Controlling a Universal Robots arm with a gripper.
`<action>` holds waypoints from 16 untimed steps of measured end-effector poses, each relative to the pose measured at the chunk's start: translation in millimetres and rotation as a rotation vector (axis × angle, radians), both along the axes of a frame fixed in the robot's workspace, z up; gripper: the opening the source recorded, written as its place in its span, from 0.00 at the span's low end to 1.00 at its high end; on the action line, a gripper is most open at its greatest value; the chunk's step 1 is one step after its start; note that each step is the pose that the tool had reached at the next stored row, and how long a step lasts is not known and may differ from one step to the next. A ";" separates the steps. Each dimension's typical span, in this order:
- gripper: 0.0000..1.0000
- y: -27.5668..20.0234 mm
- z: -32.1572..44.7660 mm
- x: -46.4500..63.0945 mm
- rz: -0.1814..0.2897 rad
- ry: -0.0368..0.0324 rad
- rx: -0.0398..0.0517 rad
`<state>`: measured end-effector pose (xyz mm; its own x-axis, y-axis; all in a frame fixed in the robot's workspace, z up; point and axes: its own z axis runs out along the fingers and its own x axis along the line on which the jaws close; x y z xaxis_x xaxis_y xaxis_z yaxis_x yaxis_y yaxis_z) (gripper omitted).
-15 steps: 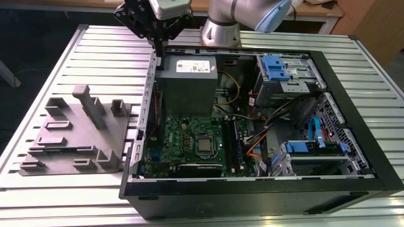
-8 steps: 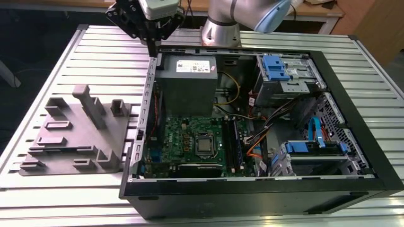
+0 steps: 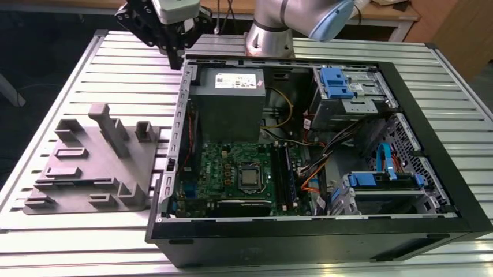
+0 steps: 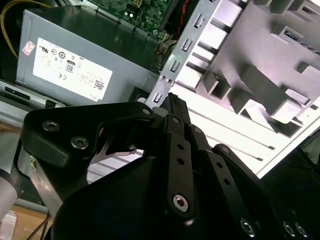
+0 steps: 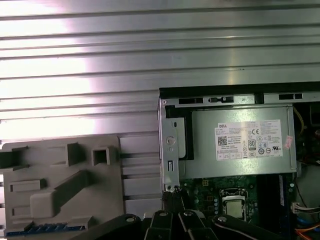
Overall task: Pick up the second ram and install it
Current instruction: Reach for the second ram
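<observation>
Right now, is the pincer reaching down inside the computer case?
No: in the exterior view the pincer hangs above the table, just outside a corner of the case.

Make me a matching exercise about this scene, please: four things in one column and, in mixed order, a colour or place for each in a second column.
Things:
1. power supply
2. holder tray
3. gripper
4. motherboard

Descriptions:
A. green, lying flat inside the computer case
B. grey, on the table, at the exterior view's left of the case
C. black, above the case's corner beside the power supply
D. grey box with a white label, inside the case

Pairs: 1-D, 2-B, 3-C, 4-A
</observation>
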<state>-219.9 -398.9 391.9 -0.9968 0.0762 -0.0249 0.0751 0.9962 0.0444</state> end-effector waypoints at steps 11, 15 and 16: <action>0.07 0.0 -0.5 -28.1 0.000 0.0000 0.0000; 0.07 0.0 -0.7 -39.7 0.000 0.0001 -0.0001; 0.07 -0.1 -0.8 -43.1 0.000 0.0000 0.0000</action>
<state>-263.0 -399.0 391.0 -0.9968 0.0762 -0.0249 0.0751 0.9962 0.0444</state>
